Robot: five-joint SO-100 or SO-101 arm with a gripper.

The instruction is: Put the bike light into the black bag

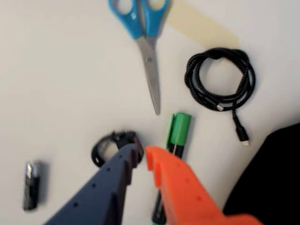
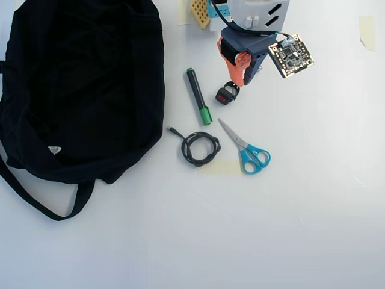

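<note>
A plain white table (image 2: pixel 301 229) fills the overhead view, brightly lit, with scraps of pale tape (image 2: pixel 366 30) stuck here and there. The black bag (image 2: pixel 84 84) sprawls over its left side, strap trailing toward the lower edge. The bike light (image 2: pixel 226 94) lies on the bare surface just right of a green marker (image 2: pixel 198 96), well apart from the bag. The gripper (image 2: pixel 242 80) hangs right above it, orange and dark blue fingers set a narrow gap apart, holding nothing. In the wrist view the light's strap ring (image 1: pixel 105 147) sits at the blue fingertip. Nearby lie blue-handled scissors (image 2: pixel 248 150), a coiled black cable (image 2: pixel 200 148), and a small dark cylinder (image 1: pixel 31 185).
</note>
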